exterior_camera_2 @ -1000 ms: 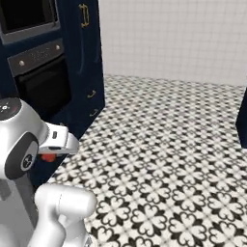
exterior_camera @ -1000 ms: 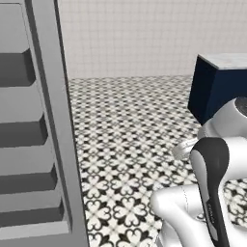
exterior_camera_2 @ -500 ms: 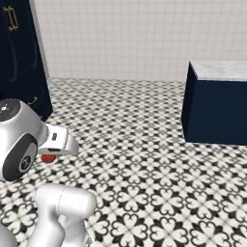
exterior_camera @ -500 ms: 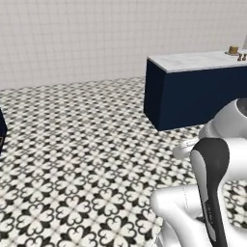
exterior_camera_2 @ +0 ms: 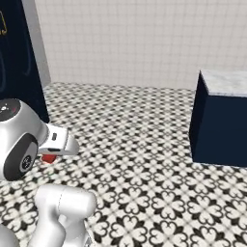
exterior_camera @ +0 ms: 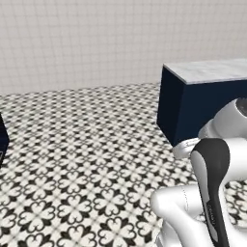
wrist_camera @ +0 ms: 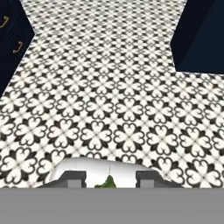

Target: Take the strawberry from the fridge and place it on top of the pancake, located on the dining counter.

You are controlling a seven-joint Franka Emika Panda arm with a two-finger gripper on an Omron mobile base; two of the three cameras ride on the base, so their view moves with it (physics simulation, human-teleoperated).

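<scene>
The strawberry is a small red berry showing just under my hand in the right base view. My gripper is shut on it, held low over the patterned floor. In the hand view, a bit of the berry's green top peeks out between the two fingertips. The dining counter has a marble top and a navy base; it stands ahead to the right, well away from the gripper, as the right base view also shows. The pancake and the fridge are out of view.
A navy cabinet stands at the left, with gold handles in the hand view. Black-and-white patterned floor stretches between it and the counter. A white tiled wall closes the back.
The whole scene has swung as the base moved: the fridge shelves left the view and the dining counter came in at the right. The gripper stays shut on the strawberry.
</scene>
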